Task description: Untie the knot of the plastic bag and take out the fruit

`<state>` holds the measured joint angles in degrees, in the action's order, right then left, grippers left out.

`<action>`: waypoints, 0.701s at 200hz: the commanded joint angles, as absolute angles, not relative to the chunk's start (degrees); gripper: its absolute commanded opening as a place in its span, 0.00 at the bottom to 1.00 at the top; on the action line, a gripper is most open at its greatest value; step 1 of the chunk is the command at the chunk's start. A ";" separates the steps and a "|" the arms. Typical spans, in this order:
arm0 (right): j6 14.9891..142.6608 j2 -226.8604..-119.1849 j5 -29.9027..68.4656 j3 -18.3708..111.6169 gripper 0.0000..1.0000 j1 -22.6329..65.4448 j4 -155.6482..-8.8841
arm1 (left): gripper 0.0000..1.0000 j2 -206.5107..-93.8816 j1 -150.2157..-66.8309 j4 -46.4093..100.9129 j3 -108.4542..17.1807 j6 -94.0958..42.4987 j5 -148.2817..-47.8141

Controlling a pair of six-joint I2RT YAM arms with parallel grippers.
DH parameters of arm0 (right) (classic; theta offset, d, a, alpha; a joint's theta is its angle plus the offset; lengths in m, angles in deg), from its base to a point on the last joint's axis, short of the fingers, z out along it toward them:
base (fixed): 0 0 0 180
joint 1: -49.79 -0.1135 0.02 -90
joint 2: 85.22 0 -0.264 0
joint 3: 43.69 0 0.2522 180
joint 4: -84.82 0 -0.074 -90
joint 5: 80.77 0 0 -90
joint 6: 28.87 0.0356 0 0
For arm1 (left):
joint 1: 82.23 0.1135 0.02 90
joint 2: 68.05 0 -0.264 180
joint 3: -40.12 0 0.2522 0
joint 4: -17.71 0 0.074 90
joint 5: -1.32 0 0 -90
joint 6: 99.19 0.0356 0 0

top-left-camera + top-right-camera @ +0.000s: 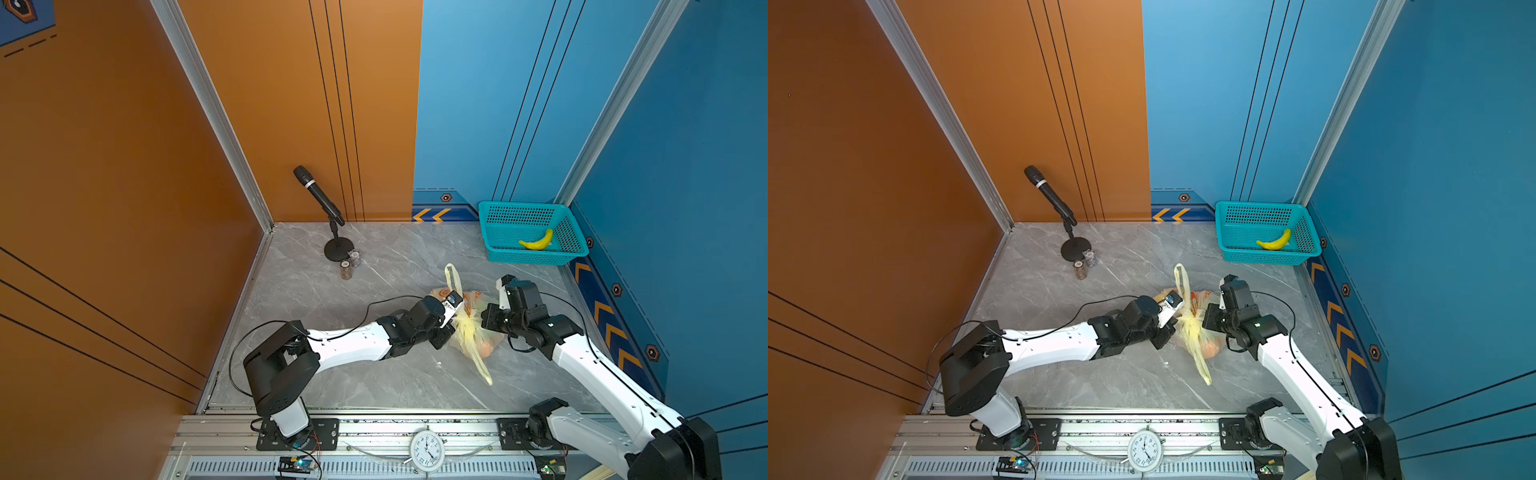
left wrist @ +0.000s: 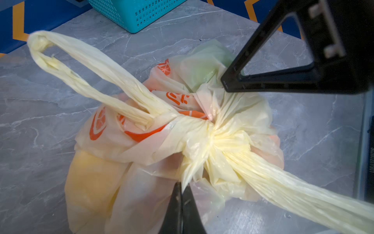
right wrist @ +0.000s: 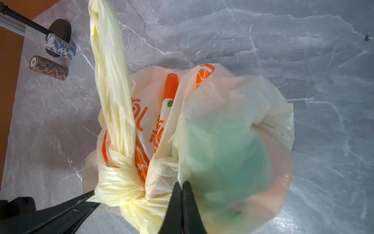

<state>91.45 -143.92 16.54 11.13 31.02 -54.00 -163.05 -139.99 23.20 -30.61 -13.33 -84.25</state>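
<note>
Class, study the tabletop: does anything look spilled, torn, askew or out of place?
Nothing spilled or torn. The plastic bag lies whole, its knot tied, left gripper and right gripper shut on its film. Only the microphone and two chip rolls look unrelated.
</note>
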 commanded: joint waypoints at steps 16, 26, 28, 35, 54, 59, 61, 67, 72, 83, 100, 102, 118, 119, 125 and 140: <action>91.10 -141.46 11.22 9.47 0.00 33.51 -52.00 | 0.00 -160.92 -137.94 26.20 -28.29 -15.58 -78.11; 91.10 -140.99 11.20 9.20 0.00 34.16 -51.82 | 0.00 -160.70 -137.63 25.91 -27.79 -16.04 -77.96; 91.10 -140.89 11.26 9.12 0.00 34.32 -51.78 | 0.00 -160.63 -137.61 25.88 -27.67 -16.11 -77.89; 91.10 -140.56 11.12 8.95 0.00 34.70 -51.71 | 0.00 -160.44 -137.43 25.72 -27.42 -16.25 -77.65; 91.12 -140.16 11.43 8.58 0.00 35.61 -51.54 | 0.00 -159.70 -137.02 25.64 -26.77 -16.78 -76.60; 91.10 -140.08 11.67 8.50 0.00 35.81 -51.53 | 0.00 -159.50 -136.94 25.67 -26.56 -16.90 -76.44; 91.10 -140.11 11.75 8.48 0.00 35.88 -51.53 | 0.00 -159.43 -136.91 25.54 -26.44 -16.99 -76.46; 91.10 -139.99 11.95 8.41 0.00 35.98 -51.62 | 0.00 -159.36 -136.82 25.28 -26.25 -17.09 -76.45; 91.10 -139.91 12.05 8.40 0.00 36.08 -51.62 | 0.00 -159.22 -136.75 25.03 -26.22 -17.23 -76.46; 90.85 -139.79 12.53 8.43 0.00 36.11 -51.75 | 0.00 -159.06 -136.81 24.62 -26.09 -17.11 -76.42; 90.72 -138.92 13.38 8.63 0.00 36.15 -51.95 | 0.07 -158.48 -136.95 24.12 -25.94 -17.00 -76.39; 90.74 -138.75 13.63 8.69 0.00 36.16 -52.01 | 0.09 -158.45 -136.91 23.96 -26.00 -16.95 -76.44; 91.08 -137.06 15.42 8.90 0.07 36.02 -52.71 | 0.26 -157.51 -137.09 23.50 -26.27 -16.87 -77.46; 91.09 -136.94 15.53 8.91 0.08 35.96 -52.74 | 0.26 -157.39 -137.09 23.48 -26.28 -16.86 -77.58; 91.16 -136.29 15.77 9.24 0.14 35.84 -52.70 | 0.29 -157.03 -137.25 23.48 -26.60 -16.78 -78.06; 90.72 -135.42 15.89 10.51 0.29 34.81 -51.67 | 0.34 -156.14 -137.60 23.64 -27.66 -16.33 -79.08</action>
<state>91.15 -137.56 15.56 9.31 35.59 -53.89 -158.90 -137.74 23.50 -26.85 -16.79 -78.79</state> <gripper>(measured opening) 0.195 0.313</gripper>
